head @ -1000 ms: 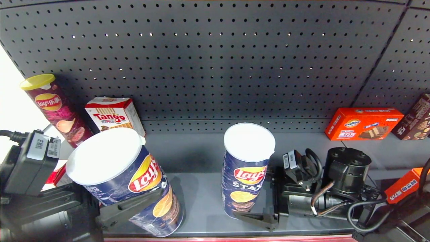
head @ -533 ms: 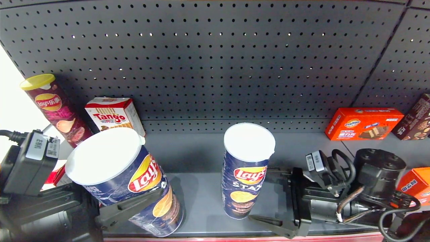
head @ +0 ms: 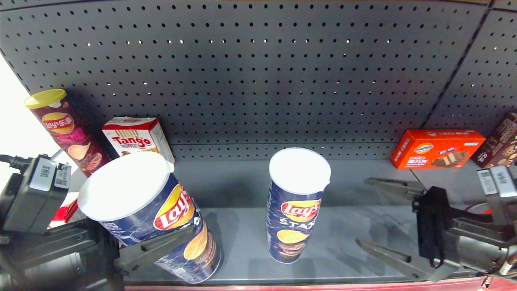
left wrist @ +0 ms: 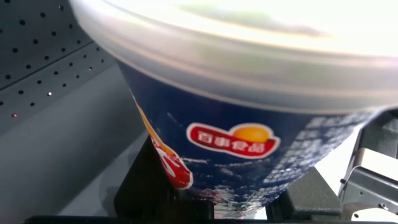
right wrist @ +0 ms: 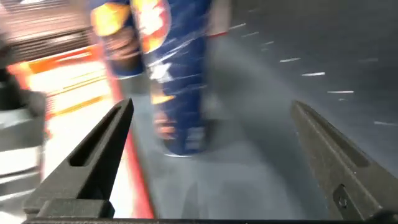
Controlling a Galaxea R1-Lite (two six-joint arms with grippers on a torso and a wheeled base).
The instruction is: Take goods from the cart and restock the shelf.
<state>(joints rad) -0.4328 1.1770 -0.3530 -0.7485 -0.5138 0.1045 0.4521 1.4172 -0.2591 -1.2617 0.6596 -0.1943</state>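
A dark blue chip can with a white lid (head: 297, 204) stands upright on the grey shelf (head: 242, 190), near its front edge; it also appears as the standing chip can (right wrist: 168, 81) in the right wrist view. To its right my right gripper (head: 365, 212) is open and empty, clear of the can, fingers (right wrist: 93, 162) spread wide. At the front left my left gripper (head: 157, 246) is shut on a second blue chip can (head: 149, 216), tilted, its lid toward the camera. The held chip can (left wrist: 236, 118) is close up in the left wrist view.
On the shelf's back left stand a maroon chip can with a yellow lid (head: 66, 129) and a white biscuit box (head: 137, 139). An orange box (head: 436, 147) and a brown box (head: 501, 141) stand at the back right. A pegboard wall (head: 258, 72) closes the back.
My right gripper has let go of the standing can and drawn back to the right, fingers open. The left arm with its can has barely moved.
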